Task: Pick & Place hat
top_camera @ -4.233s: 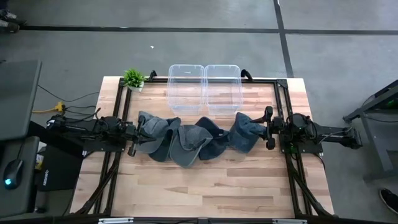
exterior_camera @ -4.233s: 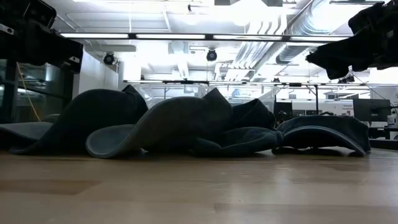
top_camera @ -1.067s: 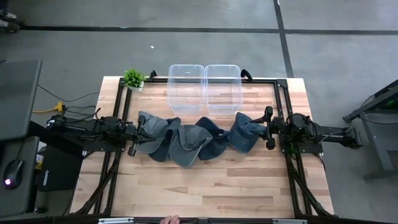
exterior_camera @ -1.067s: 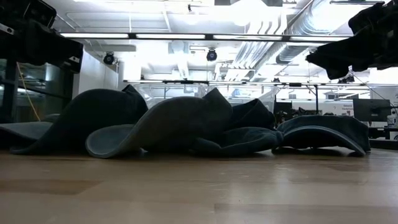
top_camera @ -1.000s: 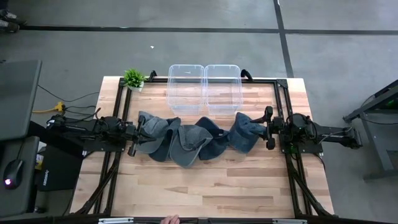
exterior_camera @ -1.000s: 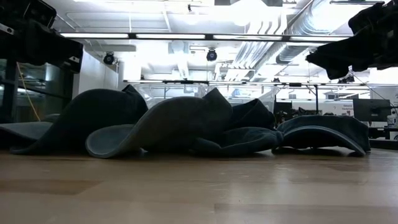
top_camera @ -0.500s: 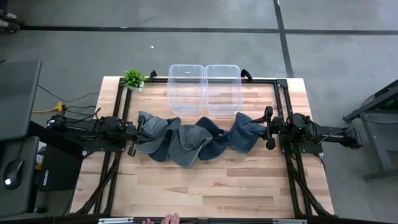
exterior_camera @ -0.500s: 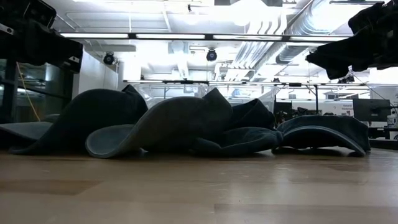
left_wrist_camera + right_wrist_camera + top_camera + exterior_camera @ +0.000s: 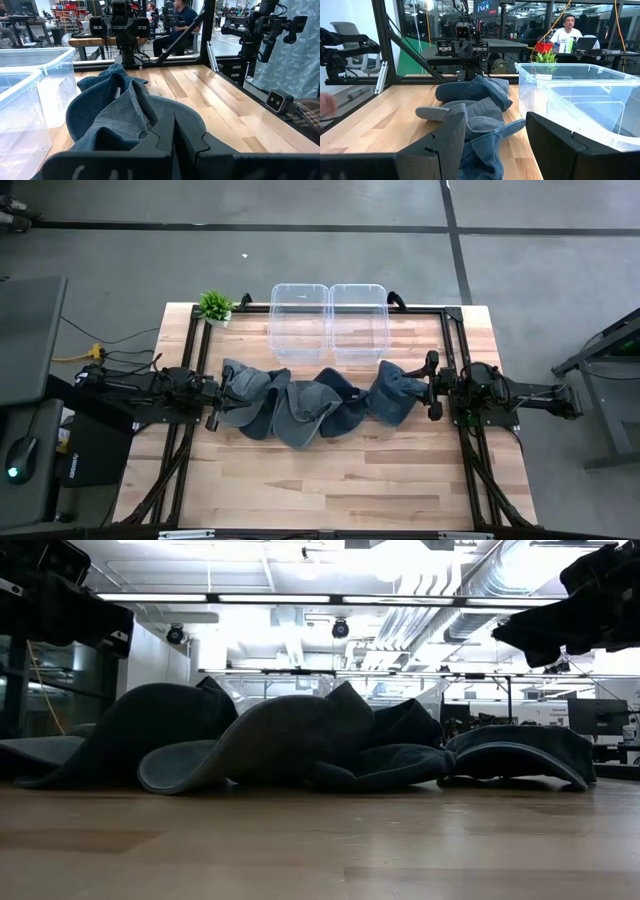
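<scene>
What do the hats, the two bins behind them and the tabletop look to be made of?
The dark blue caps look like soft denim or cotton twill: they slump, crease and show seams. The two clear rectangular bins look like glossy rigid plastic, since the boards show through them. The pale tabletop looks like smooth butcher-block wood, in glued strips with visible grain.

hats (image 9: 310, 406) in a row mid-table | two bins (image 9: 329, 322) behind them | plant (image 9: 215, 305) at far-left corner

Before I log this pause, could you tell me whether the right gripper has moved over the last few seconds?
No; the right gripper stays beside the rightmost hat, same spot against the clear bins.
</scene>
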You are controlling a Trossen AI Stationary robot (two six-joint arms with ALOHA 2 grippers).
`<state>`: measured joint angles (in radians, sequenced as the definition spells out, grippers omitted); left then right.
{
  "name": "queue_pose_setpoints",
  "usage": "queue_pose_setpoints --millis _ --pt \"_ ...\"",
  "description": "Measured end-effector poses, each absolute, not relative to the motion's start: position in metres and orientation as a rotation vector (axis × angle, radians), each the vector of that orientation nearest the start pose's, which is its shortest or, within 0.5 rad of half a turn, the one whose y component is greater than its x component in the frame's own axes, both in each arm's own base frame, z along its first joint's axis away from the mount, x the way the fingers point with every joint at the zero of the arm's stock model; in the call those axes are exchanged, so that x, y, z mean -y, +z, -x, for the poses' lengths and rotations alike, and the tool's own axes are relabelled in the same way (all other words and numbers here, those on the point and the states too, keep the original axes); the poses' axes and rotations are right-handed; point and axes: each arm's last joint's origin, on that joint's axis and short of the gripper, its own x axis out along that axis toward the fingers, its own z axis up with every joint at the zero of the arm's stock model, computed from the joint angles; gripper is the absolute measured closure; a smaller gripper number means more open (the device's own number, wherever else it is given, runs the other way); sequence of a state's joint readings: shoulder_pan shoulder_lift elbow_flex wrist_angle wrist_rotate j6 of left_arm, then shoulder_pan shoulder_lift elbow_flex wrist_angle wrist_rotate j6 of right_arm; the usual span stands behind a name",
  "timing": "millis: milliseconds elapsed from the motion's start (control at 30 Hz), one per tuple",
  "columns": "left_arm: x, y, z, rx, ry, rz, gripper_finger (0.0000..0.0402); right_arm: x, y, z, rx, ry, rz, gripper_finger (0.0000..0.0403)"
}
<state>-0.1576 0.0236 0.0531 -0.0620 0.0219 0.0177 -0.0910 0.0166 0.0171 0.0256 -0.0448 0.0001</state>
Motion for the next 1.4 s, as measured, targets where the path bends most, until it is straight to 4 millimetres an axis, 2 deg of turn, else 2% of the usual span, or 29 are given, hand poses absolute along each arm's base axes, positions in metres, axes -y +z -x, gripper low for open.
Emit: queue_pose_setpoints --millis 567,767,933,1200,1400 --pt "0.0157 0.1745 -0.0946 -0.023 -0.180 -0.019 0.0401 0.0076 0.1706 -0.0973 0.027 -0.046 0.002 0.0198" --pt "0.0164 0.1747 -0.0944 -0.033 -0.202 0.108 0.0401 0.0076 0.1706 -0.0973 0.027 -0.046 0.002 0.0198" --pt "0.0147 0.1746 -0.0948 -0.040 -0.142 0.238 0.0401 0.0076 0.1706 -0.0973 0.026 -0.046 0.002 0.0198" --pt "0.0146 0.1745 -0.0947 -0.043 -0.139 0.246 0.0401 0.0076 0.1705 -0.0973 0.026 -0.046 0.002 0.0198" --pt "0.0120 0.1748 -0.0950 -0.028 -0.047 0.241 0.0401 0.0076 0.1706 -0.0973 0.026 -0.046 0.002 0.0198"
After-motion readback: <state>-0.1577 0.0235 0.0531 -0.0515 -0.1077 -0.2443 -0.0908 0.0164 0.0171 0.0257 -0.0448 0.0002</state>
